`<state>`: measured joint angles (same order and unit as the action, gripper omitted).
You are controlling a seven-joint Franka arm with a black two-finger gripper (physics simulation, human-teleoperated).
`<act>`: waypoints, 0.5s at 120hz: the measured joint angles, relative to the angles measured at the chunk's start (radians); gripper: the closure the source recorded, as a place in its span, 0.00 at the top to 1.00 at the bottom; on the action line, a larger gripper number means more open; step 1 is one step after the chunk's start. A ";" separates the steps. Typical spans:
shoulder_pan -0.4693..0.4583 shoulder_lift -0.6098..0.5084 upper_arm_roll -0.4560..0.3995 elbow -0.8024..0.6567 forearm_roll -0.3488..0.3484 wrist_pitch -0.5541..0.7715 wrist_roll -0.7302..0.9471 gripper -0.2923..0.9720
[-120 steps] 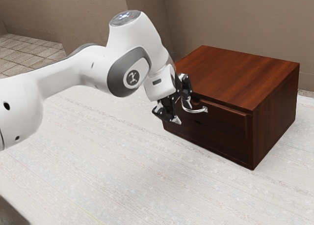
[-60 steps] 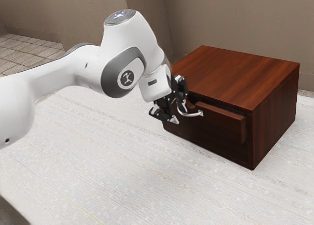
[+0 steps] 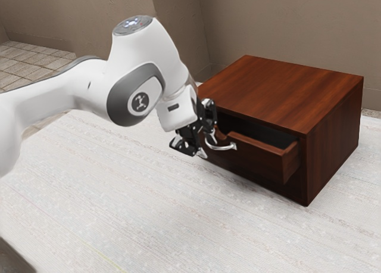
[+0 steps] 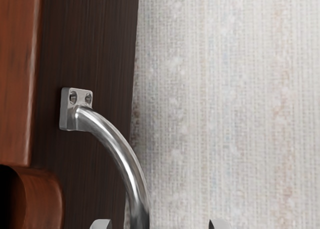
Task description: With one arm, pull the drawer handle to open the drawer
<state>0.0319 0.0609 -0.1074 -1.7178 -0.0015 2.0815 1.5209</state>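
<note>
A dark wooden cabinet (image 3: 286, 88) stands on the floor at the exterior view's right. Its single drawer (image 3: 256, 157) is partly pulled out, with a dark gap showing behind the front panel. A curved metal handle (image 3: 221, 145) is fixed to the drawer front. My black gripper (image 3: 207, 142) is hooked over this handle, open, with the bar between its fingers. In the wrist view the handle (image 4: 125, 159) curves from its screwed mount on the drawer front (image 4: 90, 49) down between two fingertips (image 4: 102, 224), which stand well apart.
Pale carpeted floor (image 3: 178, 225) spreads in front of the cabinet. Beige walls (image 3: 286, 16) rise behind it. A tiled floor area (image 3: 30, 61) lies at the far left. My white arm (image 3: 71, 100) reaches in from the exterior view's left.
The drawer has slid out of the cabinet toward the exterior view's left. My hand has moved left and slightly down with the handle.
</note>
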 joint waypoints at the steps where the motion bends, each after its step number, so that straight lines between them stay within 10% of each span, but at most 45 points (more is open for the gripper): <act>1: 0.000 -0.002 0.000 -0.002 0.000 0.000 0.000 0.38; 60: 0.000 -0.101 -0.001 -0.119 0.000 0.001 -0.021 0.37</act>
<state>0.0322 -0.0401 -0.1086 -1.8370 -0.0015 2.0821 1.4996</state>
